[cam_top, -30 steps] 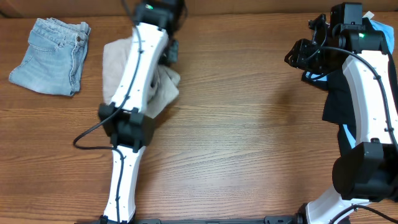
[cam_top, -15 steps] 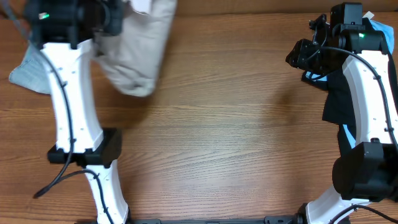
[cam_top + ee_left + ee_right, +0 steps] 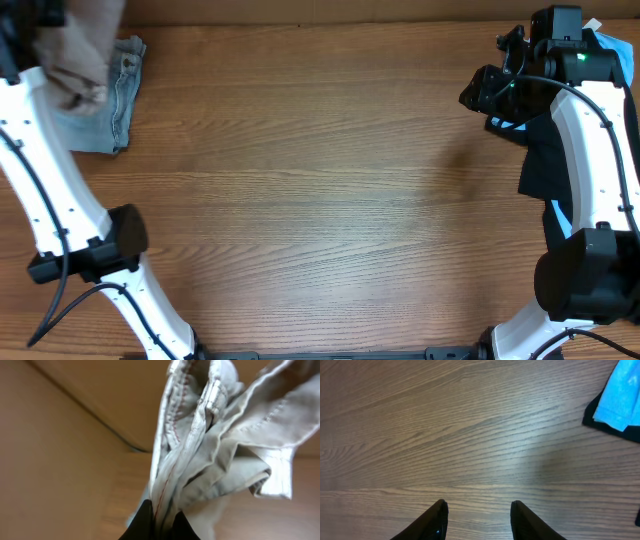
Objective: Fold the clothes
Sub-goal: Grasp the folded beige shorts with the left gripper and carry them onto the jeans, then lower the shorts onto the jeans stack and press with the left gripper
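Note:
The pale beige khaki shorts [image 3: 80, 45] hang bunched at the far left corner, held up above the light-blue denim shorts. In the left wrist view the shorts [image 3: 215, 445] fill the middle and upper right of the frame, seams and folds showing. My left gripper [image 3: 161, 521] is shut on the beige fabric; its fingers are hidden in the overhead view. My right gripper [image 3: 477, 517] is open and empty over bare wood at the far right [image 3: 480, 90].
The light-blue denim shorts [image 3: 115, 100] lie at the far left, partly under the hanging khaki. Black and sky-blue garments [image 3: 545, 160] lie at the right edge under the right arm; a blue corner shows in the right wrist view [image 3: 620, 400].
My left arm has swung left and back, carrying the khaki shorts from the table's left-middle to above the denim shorts. The right arm has not moved.

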